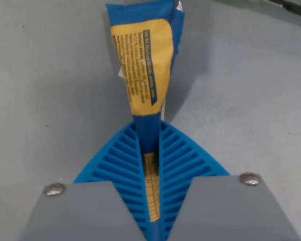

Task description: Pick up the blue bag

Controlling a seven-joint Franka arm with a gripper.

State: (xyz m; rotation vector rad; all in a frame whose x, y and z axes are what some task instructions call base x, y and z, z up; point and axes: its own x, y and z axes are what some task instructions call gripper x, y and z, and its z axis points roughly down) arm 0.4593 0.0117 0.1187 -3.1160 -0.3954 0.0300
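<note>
The gripper (150,150) with ribbed blue fingers (123,160) pinches the crinkly blue and yellow plastic bag (143,65), which sticks out toward 12 o'clock over the grey table (40,100).

Plain grey surface (45,90) fills almost the whole frame, matte, no pattern or seams visible. Lighting soft and diffuse; lower left reads slightly brighter and warmer than the rest. Broad, soft-edged shadow (190,75) falls across the upper centre-right of the frame, darkening the grey there in a wedge that narrows toward the middle. Right side below it is a paler, cooler grey with faint mottling. Upper right corner: a thin dark edge or object (297,6) cuts diagonally, too blurred to identify. No walls, windows or furniture discernible.
</note>
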